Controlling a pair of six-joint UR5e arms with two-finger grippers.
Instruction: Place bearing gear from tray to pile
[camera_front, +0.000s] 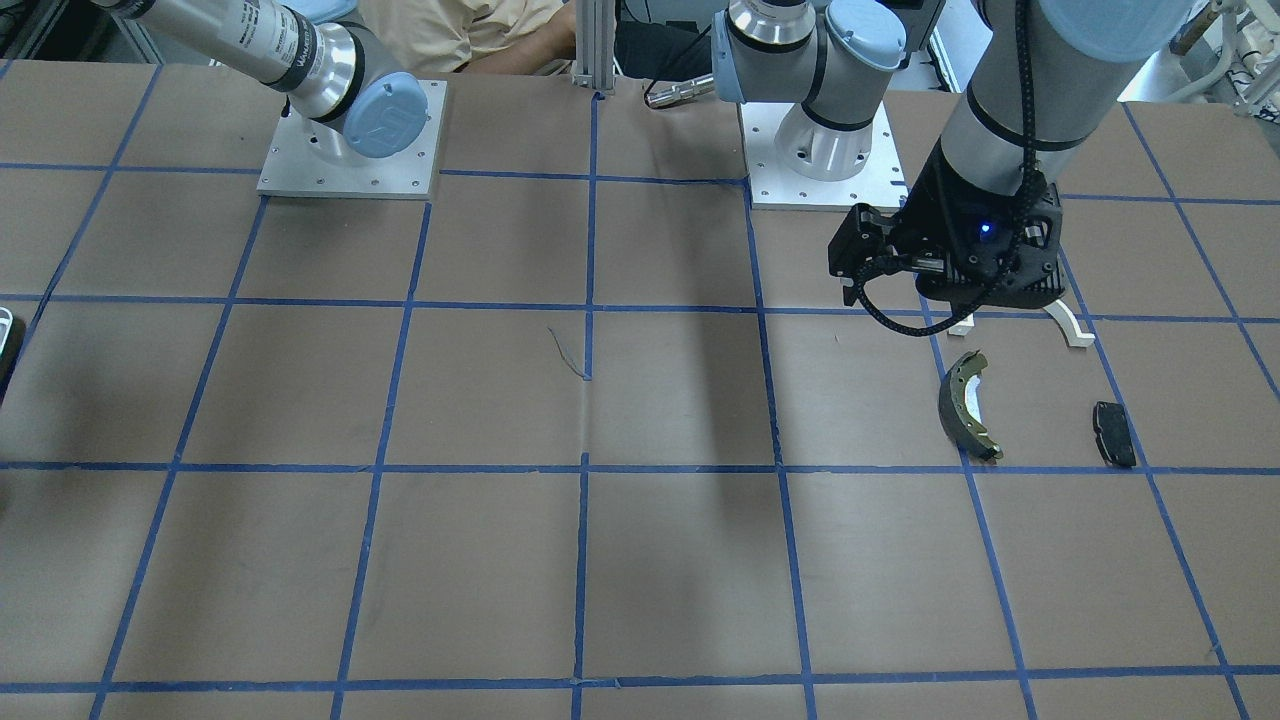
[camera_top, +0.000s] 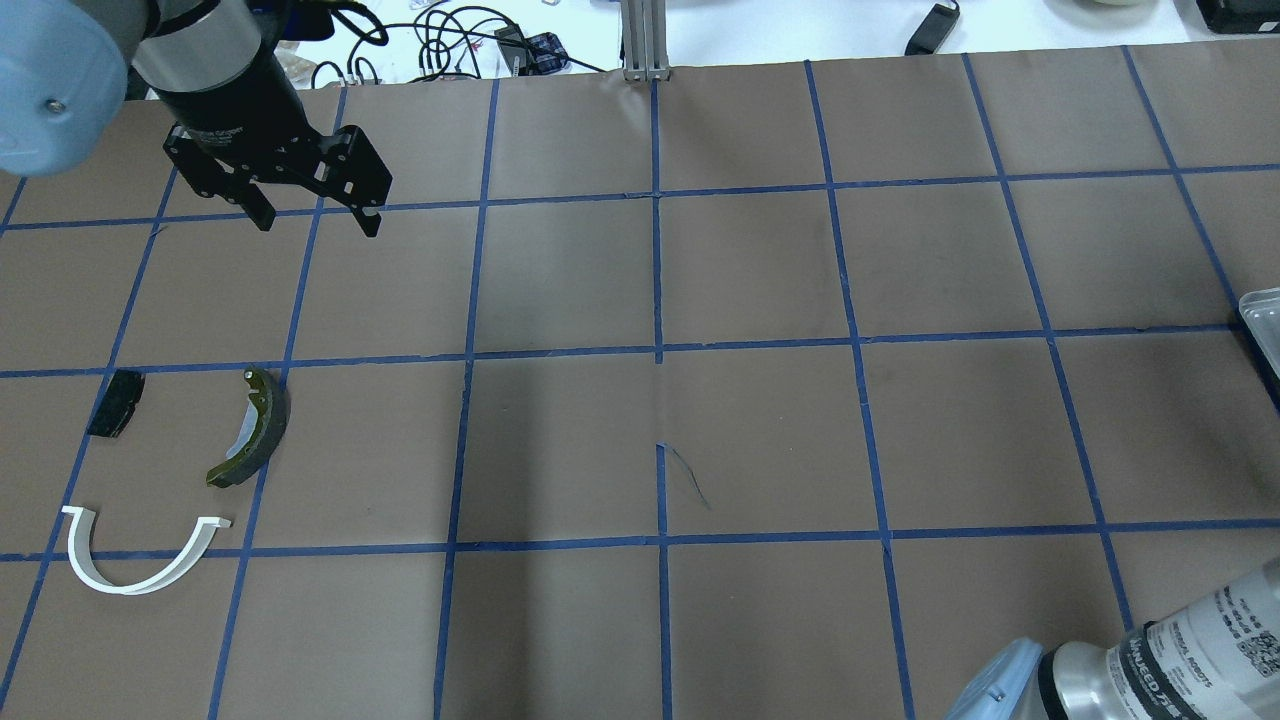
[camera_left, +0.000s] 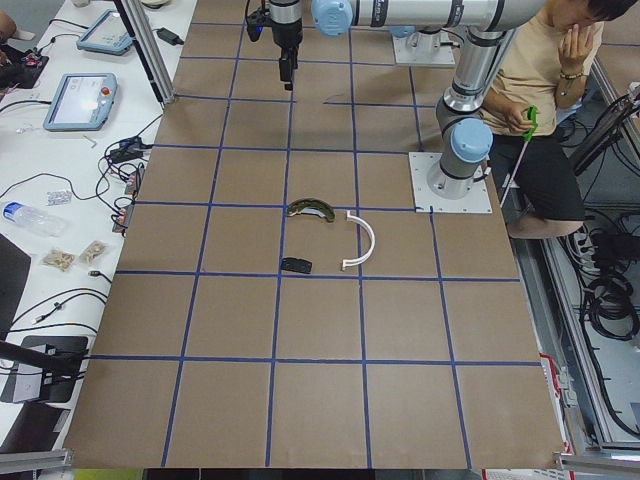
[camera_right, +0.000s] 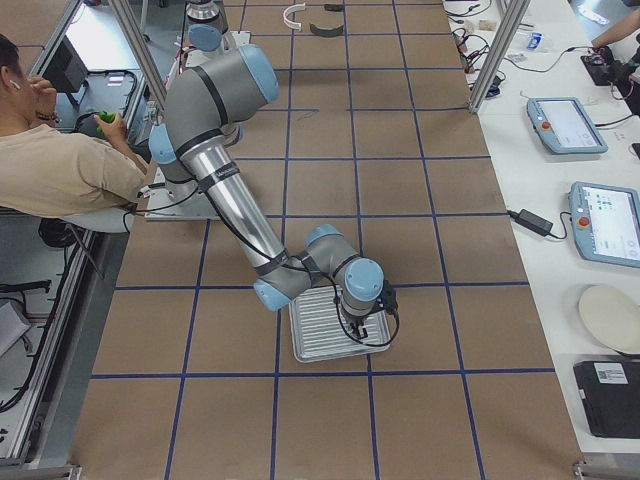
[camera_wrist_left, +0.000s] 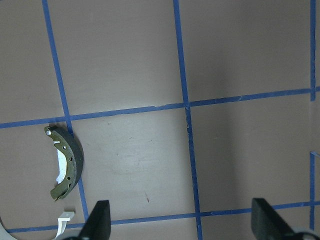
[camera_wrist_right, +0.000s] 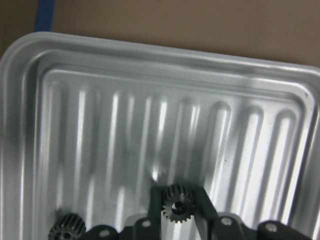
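Only right wrist view shows grasp: my right gripper (camera_wrist_right: 177, 199) clamped on bearing gear (camera_wrist_right: 175, 206), 6 o'clock in ribbed metal tray (camera_wrist_right: 150, 47). Second gear (camera_wrist_right: 66, 230) at 7 o'clock.

Overhead shows only tray corner at 3 o'clock, plus my left gripper (camera_top: 315, 215) spread wide, holding nothing, at 10 o'clock. Pile at 8 o'clock: brake shoe (camera_top: 255, 430), white strip (camera_top: 130, 560), black pad (camera_top: 115, 402), all apart.

Brown paper (camera_top: 760, 430), blue tape grid. Side view: seated operator (camera_left: 545, 70), tablets (camera_left: 85, 98) on bench.

Arm label (camera_top: 1215, 640): "UNIVERSAL ROBOTS".
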